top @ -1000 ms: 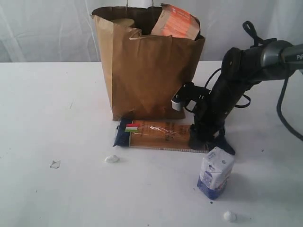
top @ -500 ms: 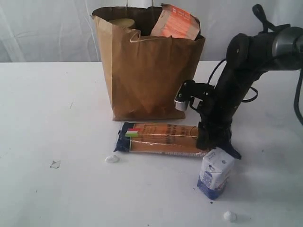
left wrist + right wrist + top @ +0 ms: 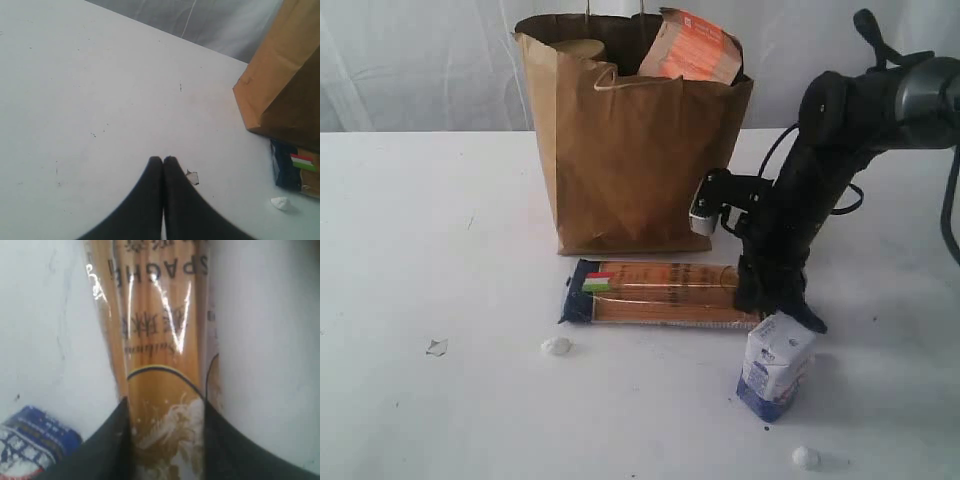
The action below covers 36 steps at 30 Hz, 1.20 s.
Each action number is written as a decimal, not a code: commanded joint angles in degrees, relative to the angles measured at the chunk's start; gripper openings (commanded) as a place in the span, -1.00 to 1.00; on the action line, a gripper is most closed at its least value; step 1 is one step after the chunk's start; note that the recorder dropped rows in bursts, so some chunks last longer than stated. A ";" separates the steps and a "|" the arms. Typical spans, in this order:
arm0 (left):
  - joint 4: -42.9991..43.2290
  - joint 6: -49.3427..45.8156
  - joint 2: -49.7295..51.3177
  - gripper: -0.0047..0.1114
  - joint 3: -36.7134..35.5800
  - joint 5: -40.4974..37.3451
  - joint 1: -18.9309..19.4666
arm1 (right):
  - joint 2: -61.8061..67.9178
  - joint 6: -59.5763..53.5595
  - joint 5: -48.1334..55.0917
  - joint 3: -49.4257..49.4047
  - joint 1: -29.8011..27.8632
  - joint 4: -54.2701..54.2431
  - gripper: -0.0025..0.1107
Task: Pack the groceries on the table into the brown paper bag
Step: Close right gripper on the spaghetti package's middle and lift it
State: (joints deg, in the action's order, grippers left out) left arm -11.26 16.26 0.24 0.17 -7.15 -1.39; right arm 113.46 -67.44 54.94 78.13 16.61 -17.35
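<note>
The brown paper bag (image 3: 630,150) stands upright at the back of the table (image 3: 420,250), with the brown orange-labelled pouch (image 3: 692,48) and a jar lid (image 3: 578,46) showing at its mouth. The dark spaghetti packet (image 3: 655,292) lies flat in front of the bag. My right gripper (image 3: 760,300) is at the packet's right end; in the right wrist view its fingers (image 3: 120,430) press both long edges of the packet (image 3: 155,330). The small white-blue carton (image 3: 775,365) stands just in front of that gripper. My left gripper (image 3: 163,159) is shut and empty over bare table, out of the exterior view.
White crumbs lie on the table near the packet's left end (image 3: 557,346) and at the front right (image 3: 805,457). A small paper scrap (image 3: 436,347) lies at the left. A white curtain hangs behind the table. The bag's corner (image 3: 285,80) shows in the left wrist view.
The right arm shifted right and rose at the packet's end. The spaghetti packet swung from a slight tilt to lying level. The carton, the bag and the left gripper stayed put.
</note>
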 commanded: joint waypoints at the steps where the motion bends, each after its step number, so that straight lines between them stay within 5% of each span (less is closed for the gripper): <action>1: -0.42 0.31 -0.24 -0.92 -0.17 -0.23 0.09 | -1.01 -0.46 -1.26 -0.19 -0.35 -6.32 -0.12; 2: -0.42 0.31 -0.24 -0.92 -0.17 -0.23 0.09 | -1.01 -0.46 -1.26 -0.19 -0.10 -6.55 0.17; 4: -0.42 0.31 -0.24 -0.92 -0.17 -0.23 0.09 | -1.01 -0.46 -1.26 -0.19 0.43 -6.66 0.39; 12: -0.42 0.31 -0.24 -0.92 -0.17 -0.23 0.09 | 1.92 -3.08 -14.78 -0.19 6.07 -8.14 0.39; 23: -0.42 0.31 -0.24 -0.92 -0.17 -0.23 0.09 | 7.11 0.65 -11.50 -0.19 7.36 -5.29 0.37; 25: -0.42 0.31 -0.24 -0.92 -0.17 -0.23 0.09 | 7.37 0.65 -10.81 -0.19 7.48 -5.29 0.17; 30: -0.42 0.31 -0.24 -0.92 -0.17 -0.23 0.09 | 6.04 0.65 -10.94 -0.08 7.48 -5.29 -0.85; 36: -0.42 0.31 -0.24 -0.92 -0.17 -0.23 0.09 | 2.01 7.34 -15.16 0.03 7.48 -5.29 -0.96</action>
State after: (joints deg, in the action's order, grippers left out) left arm -11.26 16.26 0.24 0.17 -7.15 -1.39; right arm 118.07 -62.75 42.02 78.12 24.06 -22.69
